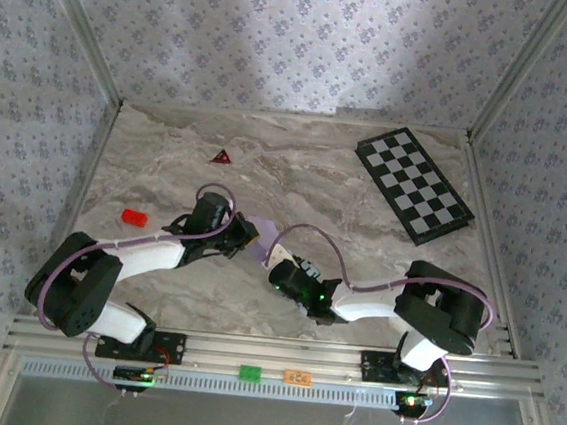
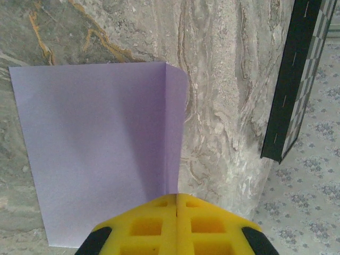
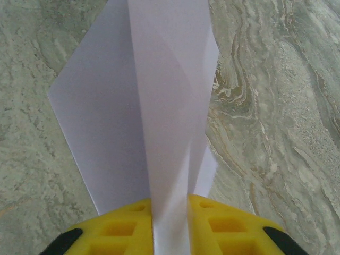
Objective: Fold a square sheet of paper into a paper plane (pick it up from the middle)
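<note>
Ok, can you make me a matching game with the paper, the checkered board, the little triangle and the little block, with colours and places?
Things:
1. paper
2. checkered board
3. triangle
4. block

Colour and place:
A. dark red, at the back, left of the middle
B. pale lilac, in the middle
C. bright red, on the left side
D. black and white, back right

Pairs: 1-B, 2-D, 3-A, 4-C
</note>
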`<state>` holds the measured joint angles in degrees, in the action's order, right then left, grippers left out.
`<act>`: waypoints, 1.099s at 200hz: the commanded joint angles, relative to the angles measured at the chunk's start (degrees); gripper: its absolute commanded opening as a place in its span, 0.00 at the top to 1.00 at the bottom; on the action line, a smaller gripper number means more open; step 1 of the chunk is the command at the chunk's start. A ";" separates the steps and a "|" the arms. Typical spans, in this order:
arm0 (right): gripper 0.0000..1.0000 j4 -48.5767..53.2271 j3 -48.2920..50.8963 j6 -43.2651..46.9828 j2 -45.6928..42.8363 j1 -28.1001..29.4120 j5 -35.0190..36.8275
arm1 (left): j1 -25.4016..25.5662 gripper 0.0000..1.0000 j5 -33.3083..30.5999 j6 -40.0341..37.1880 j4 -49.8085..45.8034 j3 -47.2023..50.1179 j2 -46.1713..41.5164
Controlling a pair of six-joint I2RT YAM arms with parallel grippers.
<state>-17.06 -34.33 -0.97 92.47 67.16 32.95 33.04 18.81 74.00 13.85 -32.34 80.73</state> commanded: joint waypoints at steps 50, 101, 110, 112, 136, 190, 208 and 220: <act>0.83 -0.56 -0.31 -1.74 0.03 -0.47 -1.19 | 0.46 0.96 1.23 -1.25 -1.46 -2.29 0.66; 0.83 -3.33 1.54 -3.34 -1.30 -1.05 -2.95 | 0.46 0.96 1.14 -1.05 -1.22 -2.03 0.82; 0.83 -3.86 1.68 -3.25 -1.16 -1.04 -3.40 | 0.54 0.96 1.14 -1.05 -1.19 -2.03 0.75; 0.83 -4.04 1.71 -3.18 -1.11 -1.03 -3.59 | 0.54 0.96 1.14 -1.05 -1.19 -2.03 0.77; 0.85 -4.75 1.94 -3.15 -0.71 -0.99 -4.11 | 0.68 0.96 1.24 -1.05 -1.21 -2.14 0.92; 0.91 -4.92 1.98 -3.45 -0.66 -1.04 -5.31 | 0.75 0.95 1.03 -0.96 -1.36 -2.08 0.94; 0.93 -4.56 1.86 -3.84 -0.41 -1.13 -5.88 | 0.76 0.90 0.53 -1.04 -1.88 -2.07 0.75; 0.94 -4.44 1.73 -4.27 -0.18 -1.14 -6.21 | 0.71 0.86 0.28 -1.35 -2.58 -2.18 0.40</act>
<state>-21.26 -32.82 -3.66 92.25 66.32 27.86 33.43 19.03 73.58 13.15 -33.19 81.10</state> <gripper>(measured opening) 0.075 0.104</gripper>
